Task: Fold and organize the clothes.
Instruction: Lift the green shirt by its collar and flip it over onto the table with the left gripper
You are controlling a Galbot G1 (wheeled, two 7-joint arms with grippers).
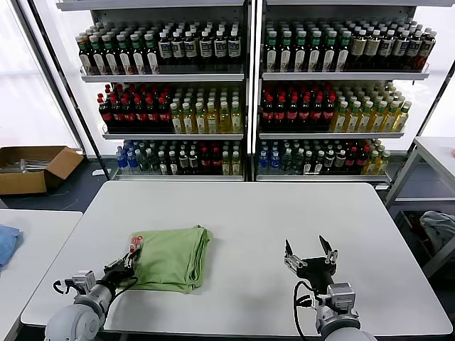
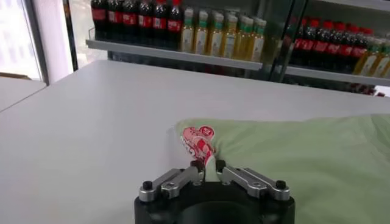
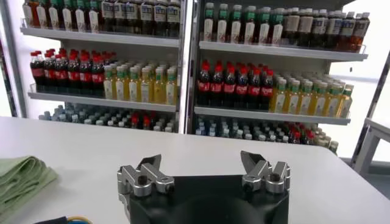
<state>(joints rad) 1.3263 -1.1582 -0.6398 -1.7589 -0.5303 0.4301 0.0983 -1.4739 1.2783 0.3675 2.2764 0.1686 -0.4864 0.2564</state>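
Observation:
The clothes are one light green shirt [image 1: 172, 257], folded into a rectangle on the white table [image 1: 249, 213], left of centre. Its red-and-white print [image 1: 136, 241] shows at the far-left corner. My left gripper [image 1: 131, 261] is at that corner, shut on the shirt's edge; in the left wrist view the fabric with the print [image 2: 198, 143] runs up from between the closed fingertips of the left gripper [image 2: 207, 165]. My right gripper [image 1: 310, 250] hovers open over bare table to the right, nothing between its fingers [image 3: 149, 167]. The shirt's edge [image 3: 21, 179] shows far off in that view.
Shelves of bottles [image 1: 249, 92] stand behind the table. A second table [image 1: 32, 241] at the left carries a blue cloth [image 1: 7, 241]. A cardboard box [image 1: 32, 167] lies on the floor at the left; a pale garment [image 1: 439, 229] sits at the right.

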